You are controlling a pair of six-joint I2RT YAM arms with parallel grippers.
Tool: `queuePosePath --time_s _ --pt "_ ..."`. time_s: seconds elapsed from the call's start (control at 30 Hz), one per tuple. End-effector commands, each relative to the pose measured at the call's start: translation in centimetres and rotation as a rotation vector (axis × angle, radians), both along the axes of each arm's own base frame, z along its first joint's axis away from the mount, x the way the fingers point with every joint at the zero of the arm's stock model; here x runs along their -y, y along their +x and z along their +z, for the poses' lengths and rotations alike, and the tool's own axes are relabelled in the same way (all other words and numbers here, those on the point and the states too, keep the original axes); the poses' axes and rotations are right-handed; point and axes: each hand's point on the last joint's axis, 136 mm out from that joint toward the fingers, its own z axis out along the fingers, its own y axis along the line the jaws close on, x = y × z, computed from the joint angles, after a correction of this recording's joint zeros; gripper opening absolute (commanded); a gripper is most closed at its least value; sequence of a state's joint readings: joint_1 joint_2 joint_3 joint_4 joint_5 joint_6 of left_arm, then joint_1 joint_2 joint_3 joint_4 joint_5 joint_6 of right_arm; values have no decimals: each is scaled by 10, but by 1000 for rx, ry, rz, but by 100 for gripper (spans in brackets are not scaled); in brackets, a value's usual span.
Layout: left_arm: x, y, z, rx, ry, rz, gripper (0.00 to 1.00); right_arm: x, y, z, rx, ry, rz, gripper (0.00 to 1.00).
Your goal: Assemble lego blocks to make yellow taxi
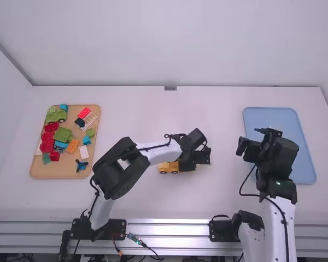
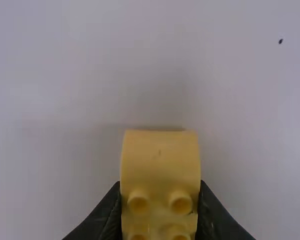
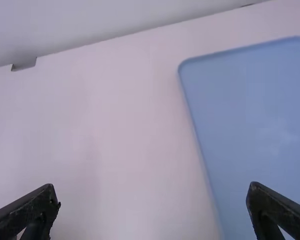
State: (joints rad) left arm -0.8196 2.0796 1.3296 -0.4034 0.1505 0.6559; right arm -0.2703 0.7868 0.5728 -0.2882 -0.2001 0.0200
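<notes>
Read the table [image 1: 169,204] as a clock face, with twelve at its far edge. A yellow wheeled build [image 1: 168,167] sits near the middle, a little toward six, with two round wheels toward the camera. The left tool [image 1: 181,165] comes in from the seven o'clock side and grasps it; in the left wrist view the fingers press against both flanks of a yellow body with a smooth, rounded end and hollow studs [image 2: 138,205] (a snug fit, by the look of it). A small dark speck [image 2: 280,41] marks the white surface beyond.

Out toward three o'clock lies a blue tray [image 1: 251,115]. The right tool [image 1: 250,141] is raised near that tray's nine o'clock edge, released, its fingers spread well apart with nothing between them.

Toward nine o'clock is a wooden tray [image 1: 60,173] of loose pieces. Going round it as its own clock: a green wheeled piece [image 1: 57,116] at eleven, a red brick [image 1: 83,113] and a white lattice piece [image 1: 89,119] at one, a blue piece [image 1: 86,140] at three, a white brick [image 1: 83,152] at four, a dark blue propeller-like piece [image 1: 81,165] at five, and a heap of red bricks [image 1: 47,143] at nine. An orange piece [image 1: 72,146] lies just right of its centre, toward four
</notes>
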Motion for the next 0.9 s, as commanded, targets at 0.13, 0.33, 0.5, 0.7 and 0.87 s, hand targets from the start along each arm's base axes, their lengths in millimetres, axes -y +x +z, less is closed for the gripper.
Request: queuePosePath --time_s 0.13,0.33,0.5,0.7,0.87 --pt "5 -10 -2 -42 -14 -30 85 -3 -3 5 17 -5 8 99" --pt "7 11 17 19 0 44 99 -12 1 2 12 -56 81 99" --pt "12 31 73 95 -86 39 99 -29 10 -9 -9 -151 230 99" --pt "-18 23 127 118 -178 -39 99 -77 17 -22 21 -214 570 99" --pt "-49 16 146 118 -315 -62 99 -107 15 -41 16 -239 780 99"
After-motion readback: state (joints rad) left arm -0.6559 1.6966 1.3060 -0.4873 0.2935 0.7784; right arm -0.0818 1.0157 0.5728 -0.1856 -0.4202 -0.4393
